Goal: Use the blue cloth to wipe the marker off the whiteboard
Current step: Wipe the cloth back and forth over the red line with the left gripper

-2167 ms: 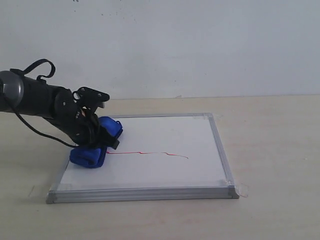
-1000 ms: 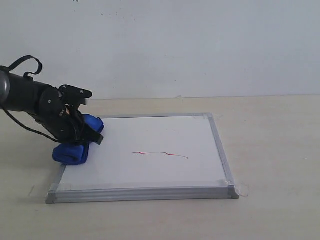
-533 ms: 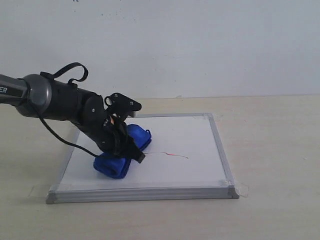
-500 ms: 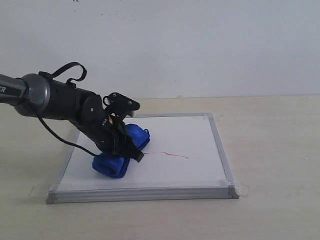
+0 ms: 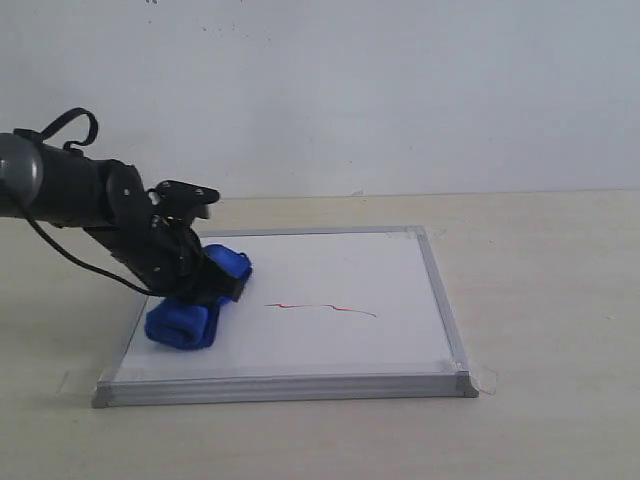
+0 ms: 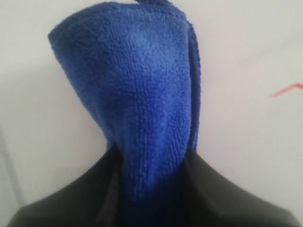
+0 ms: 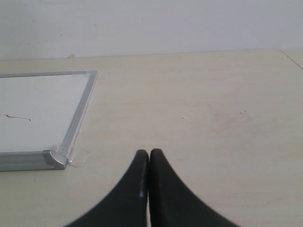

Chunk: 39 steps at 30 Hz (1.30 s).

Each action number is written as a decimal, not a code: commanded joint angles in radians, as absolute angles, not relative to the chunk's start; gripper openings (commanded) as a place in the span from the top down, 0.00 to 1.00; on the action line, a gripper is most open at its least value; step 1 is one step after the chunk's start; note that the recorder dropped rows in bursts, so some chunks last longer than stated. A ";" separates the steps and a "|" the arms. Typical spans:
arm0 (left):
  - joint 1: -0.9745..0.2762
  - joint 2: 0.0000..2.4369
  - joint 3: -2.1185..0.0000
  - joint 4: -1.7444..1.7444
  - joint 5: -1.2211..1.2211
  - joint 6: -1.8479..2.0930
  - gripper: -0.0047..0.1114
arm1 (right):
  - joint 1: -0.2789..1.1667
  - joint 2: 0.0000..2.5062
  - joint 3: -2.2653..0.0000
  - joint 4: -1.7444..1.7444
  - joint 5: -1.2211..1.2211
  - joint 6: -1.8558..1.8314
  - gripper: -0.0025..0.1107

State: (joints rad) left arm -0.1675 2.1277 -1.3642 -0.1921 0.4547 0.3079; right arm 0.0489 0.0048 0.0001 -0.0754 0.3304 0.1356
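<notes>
Blue cloth (image 5: 180, 322) clamped in my left tool (image 5: 215, 288), pulled back from last pass; marker (image 5: 322, 308) ahead of tool, shortened but remaining on whiteboard (image 5: 350, 270). More strokes needed.

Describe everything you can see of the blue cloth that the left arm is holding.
The thick royal-blue microfibre cloth is fluffy, looped-pile fabric folded into an oblong roll, with a fold seam running along it. The black left gripper clamps it around the middle, so both ends stick out. It lies on the white, metal-framed whiteboard near the left frame, just short of the thin red marker line and not touching it.
</notes>
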 commanded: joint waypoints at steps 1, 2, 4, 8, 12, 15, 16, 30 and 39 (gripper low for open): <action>-0.267 2.137 -1.351 -0.388 0.514 0.510 0.93 | 0.041 0.000 0.000 -0.081 0.325 0.135 0.98; -0.278 2.137 -1.351 -0.388 0.506 0.527 0.93 | 0.041 0.000 0.000 -0.081 0.325 0.135 0.98; -0.281 2.137 -1.351 -0.381 0.483 0.529 0.93 | 0.041 0.000 0.000 -0.081 0.323 0.135 0.98; -0.239 2.137 -1.351 -0.381 0.448 0.531 0.93 | 0.041 0.000 0.000 -0.081 0.323 0.135 0.98; -0.172 2.137 -1.351 -0.379 0.442 0.532 0.93 | 0.041 0.000 0.000 -0.081 0.323 0.135 0.98; -0.124 2.131 -1.351 -0.379 0.462 0.532 0.93 | 0.041 0.000 0.000 -0.081 0.323 0.135 0.98; -0.105 2.130 -1.357 -0.386 0.493 0.532 0.93 | 0.041 0.000 0.000 -0.081 0.323 0.135 0.98; -0.166 2.135 -1.372 -0.557 0.488 0.732 0.93 | 0.041 0.000 0.000 -0.081 0.323 0.135 0.98; -0.242 2.135 -1.399 -0.556 0.635 0.718 0.93 | 0.041 0.000 0.000 -0.081 0.323 0.135 0.98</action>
State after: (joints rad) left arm -0.2032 2.1338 -1.3943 -0.5590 0.6388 0.7069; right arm 0.0489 0.0048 0.0001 -0.0735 0.3304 0.1356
